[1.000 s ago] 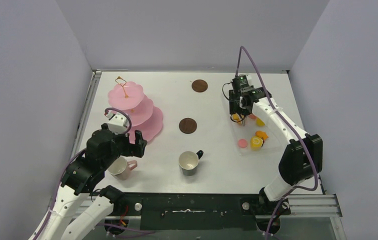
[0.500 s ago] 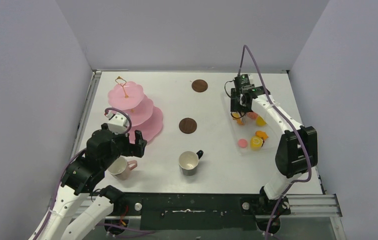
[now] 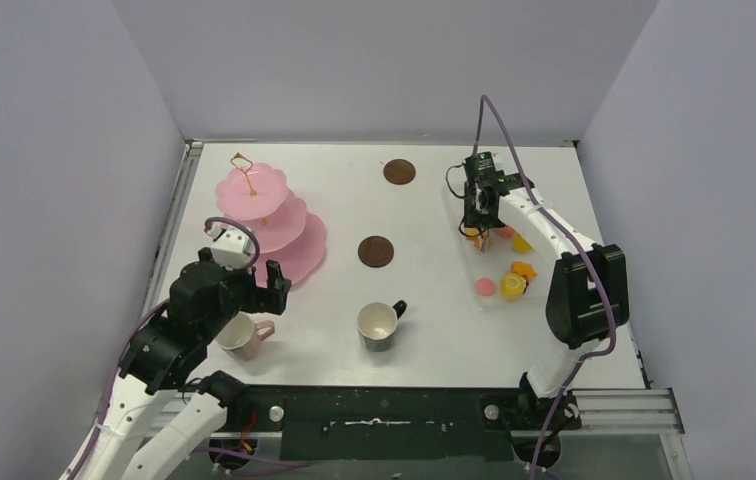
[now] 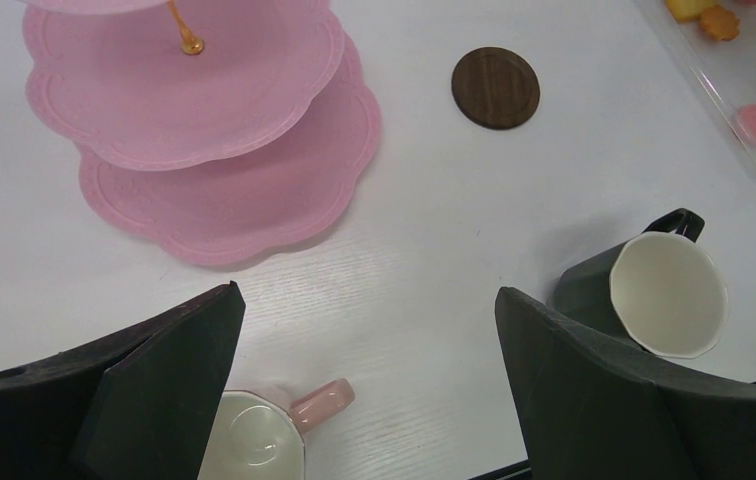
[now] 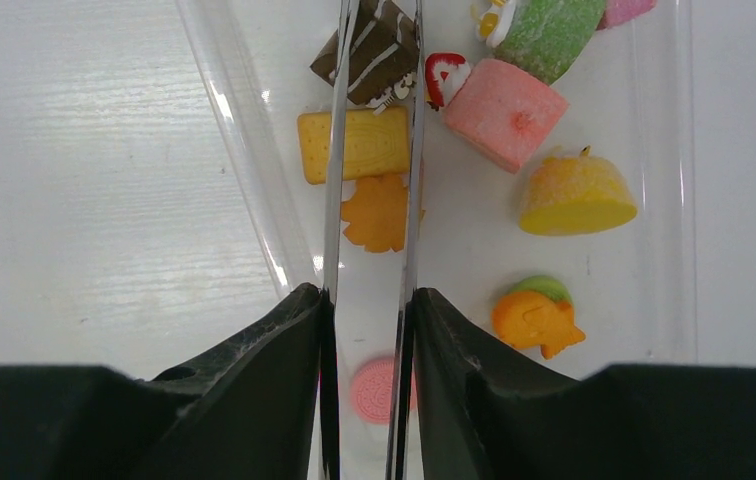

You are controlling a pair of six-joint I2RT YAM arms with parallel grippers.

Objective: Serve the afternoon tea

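The pink three-tier stand (image 3: 264, 215) stands at the left and shows in the left wrist view (image 4: 194, 130). My left gripper (image 3: 254, 285) is open and empty above the pink mug (image 4: 254, 440), with the black mug (image 4: 654, 295) to its right. One brown coaster (image 3: 376, 251) lies mid-table and another (image 3: 400, 171) lies at the back. My right gripper (image 5: 367, 295) is shut on the long metal tongs (image 5: 339, 150), over the far end of the tray. The tong tips flank a chocolate pastry (image 5: 379, 45). A yellow biscuit (image 5: 364, 145) and a pink block (image 5: 504, 110) lie beside it.
The clear plastic tray (image 5: 244, 150) at the right holds several toy pastries, also seen from above (image 3: 512, 285). The pink mug (image 3: 241, 336) and black mug (image 3: 379, 325) stand near the table's front edge. Grey walls close in the table on three sides.
My right wrist has turned and drawn slightly left over the tray's far end, still holding the tongs. My left gripper has barely moved above the pink mug.
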